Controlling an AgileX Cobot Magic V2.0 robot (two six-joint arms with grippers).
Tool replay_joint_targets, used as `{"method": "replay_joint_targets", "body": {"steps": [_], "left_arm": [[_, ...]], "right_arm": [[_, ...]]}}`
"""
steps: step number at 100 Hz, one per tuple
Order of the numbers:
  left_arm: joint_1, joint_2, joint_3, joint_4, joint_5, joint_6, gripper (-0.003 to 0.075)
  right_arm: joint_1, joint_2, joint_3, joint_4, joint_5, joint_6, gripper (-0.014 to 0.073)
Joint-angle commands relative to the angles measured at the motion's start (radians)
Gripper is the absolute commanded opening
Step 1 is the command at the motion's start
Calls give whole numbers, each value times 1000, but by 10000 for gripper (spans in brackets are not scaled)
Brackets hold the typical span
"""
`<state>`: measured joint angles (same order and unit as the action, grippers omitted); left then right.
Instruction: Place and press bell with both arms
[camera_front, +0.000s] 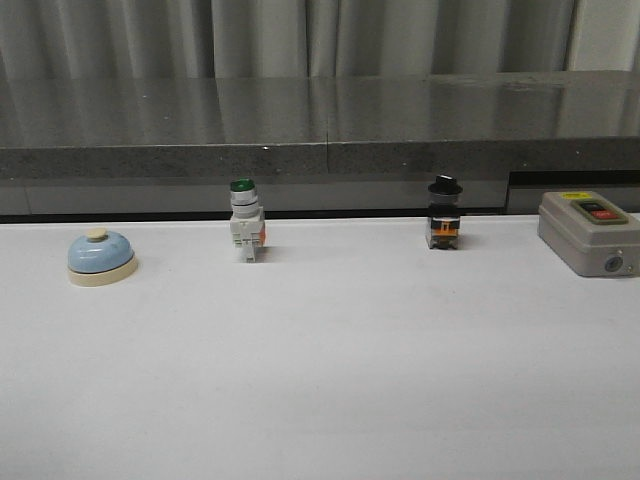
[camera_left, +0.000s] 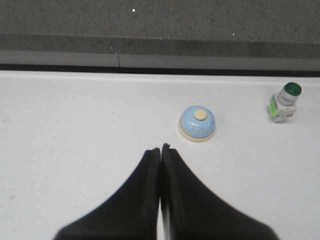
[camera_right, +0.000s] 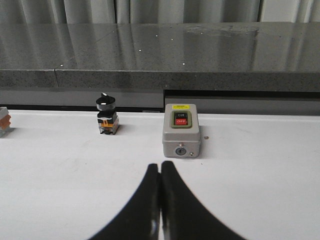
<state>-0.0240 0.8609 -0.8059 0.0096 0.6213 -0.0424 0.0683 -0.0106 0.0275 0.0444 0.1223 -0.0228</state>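
The bell (camera_front: 101, 257) sits upright on the white surface (camera_front: 320, 370) at its left side, just ahead of the left claw (camera_left: 160, 149), whose fingers are clenched together on nothing. The right claw (camera_right: 160, 167) is likewise clenched, empty, facing a grey switch box (camera_right: 181, 137). Farther back stand a green-capped pushbutton (camera_front: 245, 231) and a black-knobbed switch (camera_front: 444, 213).

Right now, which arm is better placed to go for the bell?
Left. The bell sits at the table's far left, and the left claw, shut, has it just ahead. The right claw, also shut, faces the grey ON/OFF switch box at the far right.
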Motion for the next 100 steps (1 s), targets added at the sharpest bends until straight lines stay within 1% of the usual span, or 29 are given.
{"method": "replay_joint_targets", "body": {"steps": [1,13,20,27,30,31,32,34,35,36,39,41,42,46,48,50,58,63,80,100], "left_arm": [[2,43,-40,-10,-45,-8,-19],[2,90,-40,-10,-31,-6,-7],[2,102,-40,-10,-19,1,57],[2,104,-40,-10,-9,11,185],[2,104,-40,-10,-7,18,274],[2,104,-40,-10,-7,22,293],[2,104,-40,-10,-5,22,332],[2,104,-40,-10,-5,22,372],[2,104,-40,-10,-5,22,413],[2,104,-40,-10,-5,22,433],[2,104,-40,-10,-5,22,534],[2,104,-40,-10,-7,22,572],[2,104,-40,-10,-9,22,608],[2,104,-40,-10,-14,22,698],[2,104,-40,-10,-14,22,719],[2,104,-40,-10,-14,22,718],[2,104,-40,-10,-14,22,663],[2,106,-40,-10,-14,24,648],[-26,152,-82,-17,-12,26,648],[-119,304,-198,-21,-14,26,648]], "right_arm": [[-9,-18,-15,-9,-82,-5,-60],[-9,-18,-15,-9,-82,-5,-60],[-9,-18,-15,-9,-82,-5,-60],[-9,-18,-15,-9,-82,-5,-60],[-9,-18,-15,-9,-82,-5,-60],[-9,-18,-15,-9,-82,-5,-60],[-9,-18,-15,-9,-82,-5,-60],[-9,-18,-15,-9,-82,-5,-60],[-9,-18,-15,-9,-82,-5,-60],[-9,-18,-15,-9,-82,-5,-60],[-9,-18,-15,-9,-82,-5,-60],[-9,-18,-15,-9,-82,-5,-60],[-9,-18,-15,-9,-82,-5,-60],[-9,-18,-15,-9,-82,-5,-60],[-9,-18,-15,-9,-82,-5,-60],[-9,-18,-15,-9,-82,-5,-60],[-9,-18,-15,-9,-82,-5,-60],[-9,-18,-15,-9,-82,-5,-60],[-9,-18,-15,-9,-82,-5,-60],[-9,-18,-15,-9,-82,-5,-60]]}}
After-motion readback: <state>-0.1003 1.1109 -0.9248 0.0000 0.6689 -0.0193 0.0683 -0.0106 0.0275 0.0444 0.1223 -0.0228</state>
